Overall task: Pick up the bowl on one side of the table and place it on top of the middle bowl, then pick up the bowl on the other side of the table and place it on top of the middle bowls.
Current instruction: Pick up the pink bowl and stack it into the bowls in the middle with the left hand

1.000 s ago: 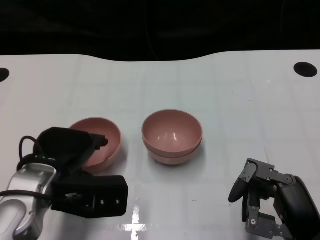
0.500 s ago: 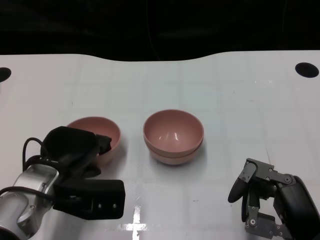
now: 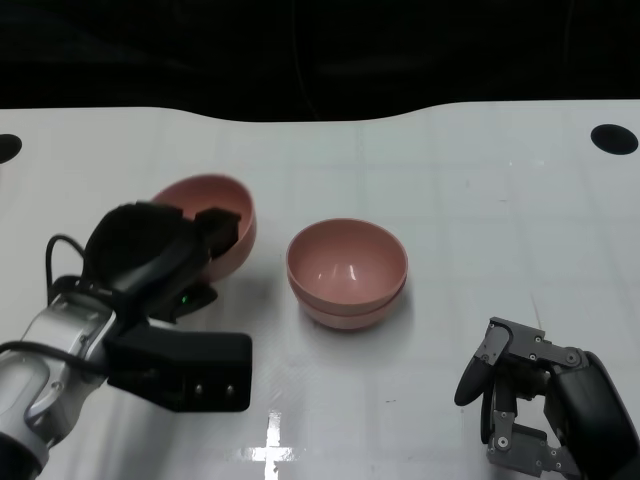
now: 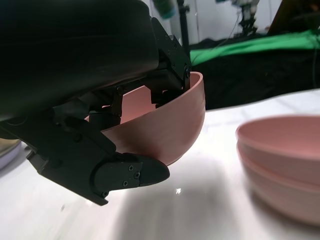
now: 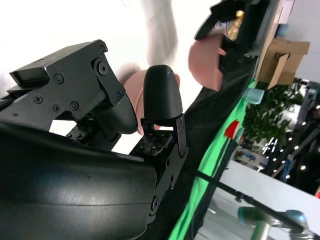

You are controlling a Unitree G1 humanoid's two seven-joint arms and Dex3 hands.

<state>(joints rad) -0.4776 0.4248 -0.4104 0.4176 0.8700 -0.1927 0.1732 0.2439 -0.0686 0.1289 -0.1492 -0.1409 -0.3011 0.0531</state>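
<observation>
Hands come first at the near edge of the white table point(image 3: 480, 190): the right hand point(image 3: 530, 400) sits low at the near right, holding nothing, its fingers loosely apart, well clear of the bowls. At the near left, the left hand point(image 3: 165, 260) grips the pink side bowl point(image 3: 225, 215), fingers hooked over the rim and into the cavity and a finger beneath the curved underside. That bowl is tilted, its opening turned partly toward the hand, and the left wrist view shows it point(image 4: 170, 125) raised off the tabletop with a shadow below. To the right of it, near the table's middle, the stacked pink bowls point(image 3: 346, 272) stand upright, one nested in the other, apart from the held bowl. Farther back, a black hole point(image 3: 611, 138) marks the far right corner.
</observation>
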